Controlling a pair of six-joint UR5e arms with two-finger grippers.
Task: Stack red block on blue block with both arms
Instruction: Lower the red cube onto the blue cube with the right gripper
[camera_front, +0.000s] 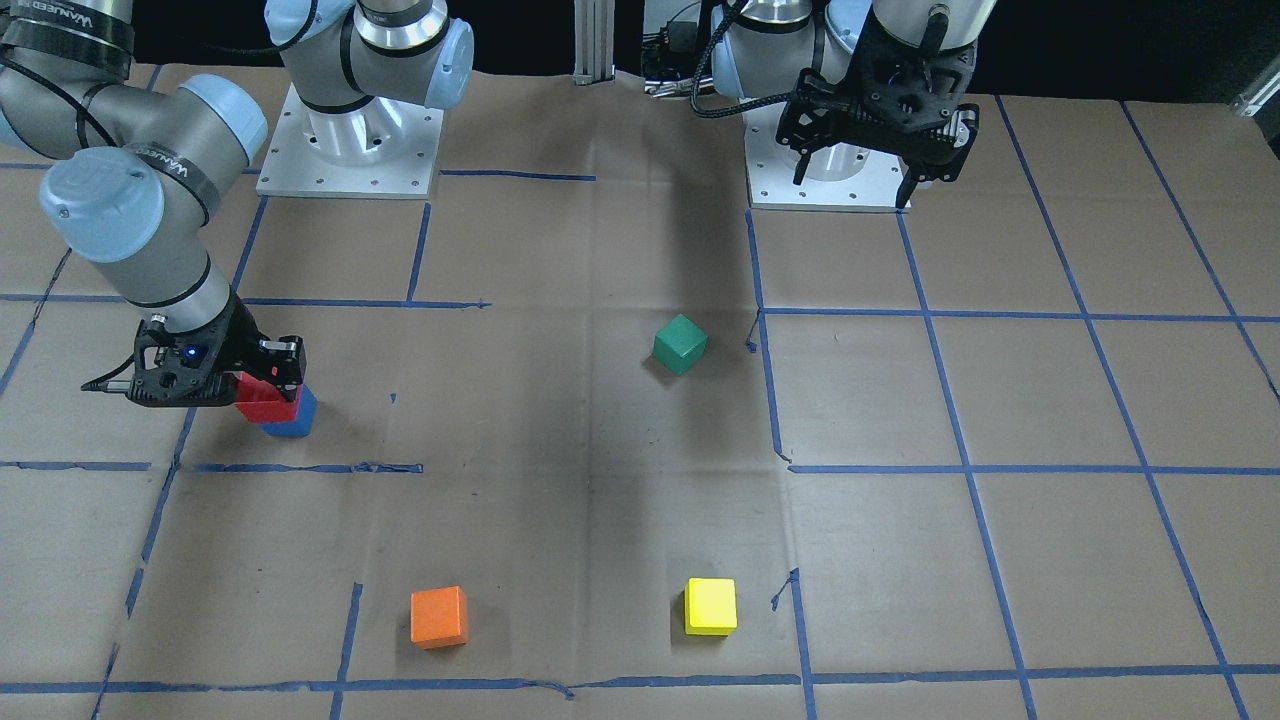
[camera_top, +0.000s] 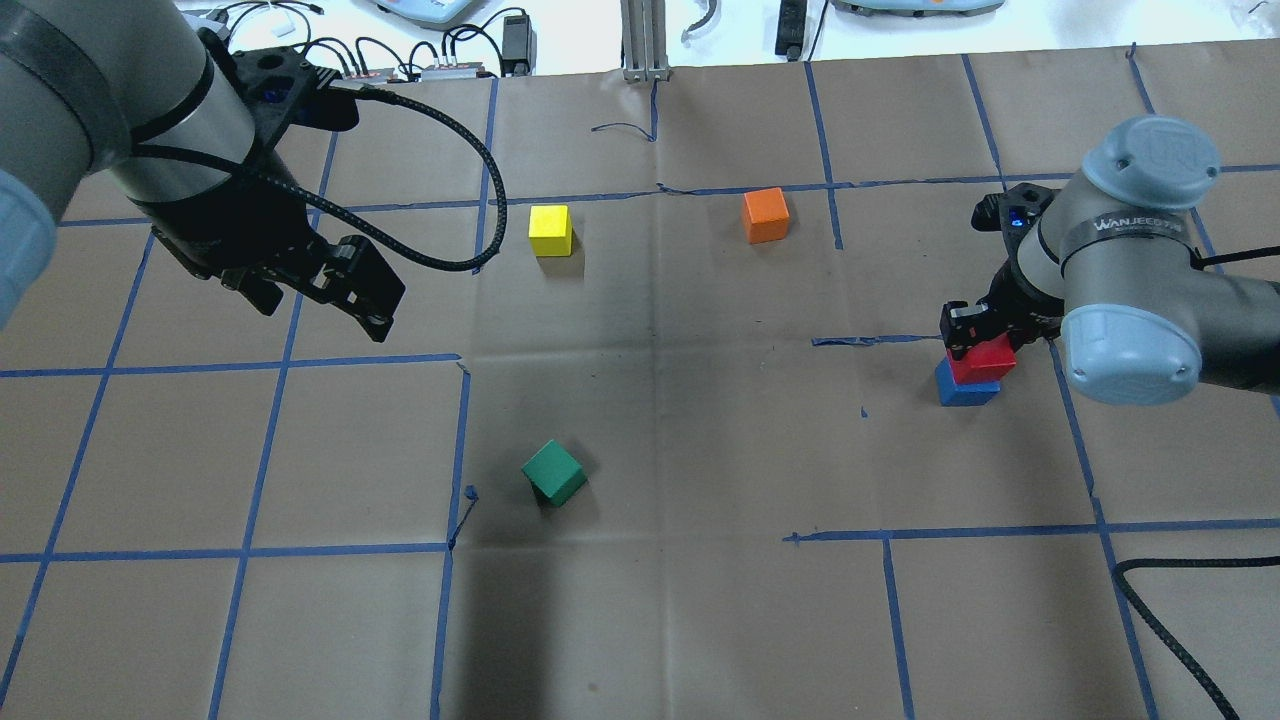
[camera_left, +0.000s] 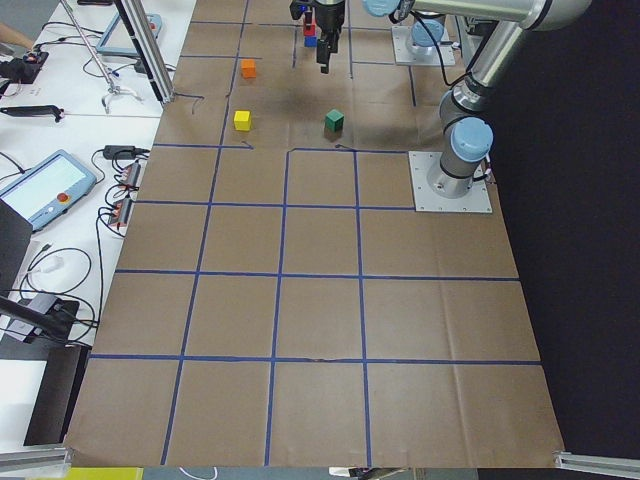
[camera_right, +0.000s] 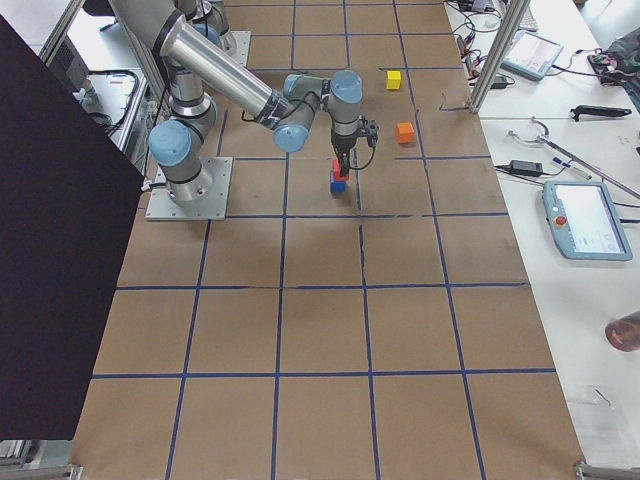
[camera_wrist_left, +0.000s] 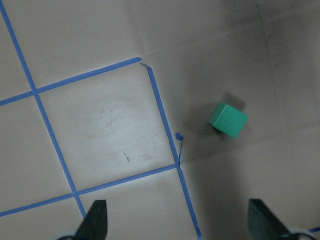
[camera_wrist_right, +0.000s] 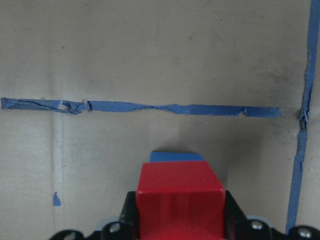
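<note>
The red block sits on top of the blue block, slightly offset, at the table's side by my right arm. My right gripper is shut on the red block; in the right wrist view its fingers press both sides of the red block, and the blue block peeks out just beyond it. The overhead view shows the red block over the blue block. My left gripper hangs open and empty, high near its base, far from the stack.
A green cube lies tilted near the table's middle. An orange cube and a yellow cube sit towards the operators' edge. Blue tape lines grid the brown paper. Tablets and cables lie on a side bench.
</note>
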